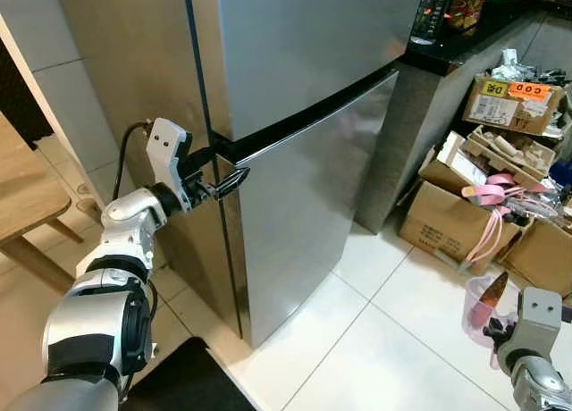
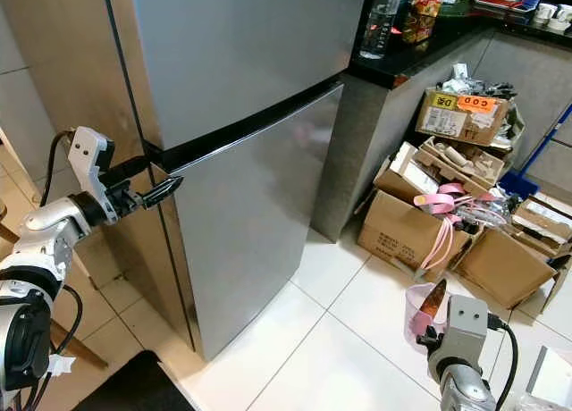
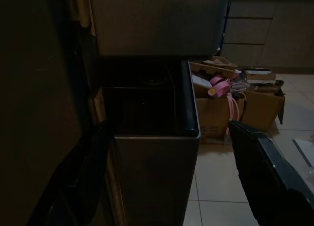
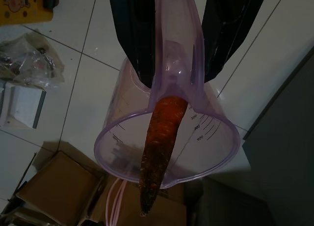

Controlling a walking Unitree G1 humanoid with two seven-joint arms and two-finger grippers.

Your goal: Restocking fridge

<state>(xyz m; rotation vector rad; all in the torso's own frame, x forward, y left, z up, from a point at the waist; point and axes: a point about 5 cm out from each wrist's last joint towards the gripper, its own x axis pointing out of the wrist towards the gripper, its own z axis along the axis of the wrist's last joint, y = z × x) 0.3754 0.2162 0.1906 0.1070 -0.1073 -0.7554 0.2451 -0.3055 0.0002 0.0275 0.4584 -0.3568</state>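
A tall silver fridge stands closed, a dark seam dividing its upper door from its lower door. My left gripper is at the seam on the fridge's left corner. It is open, one finger beside the fridge's left side and one in front of the lower door's top edge. Low on the right, my right gripper is shut on the handle of a translucent pink measuring cup. A carrot lies inside the cup, its tip sticking out past the rim.
Open cardboard boxes full of clutter and pink straps crowd the floor right of the fridge. A black counter with a bottle adjoins the fridge. A wooden table is at left, a dark mat lies below, and white tiles lie in front.
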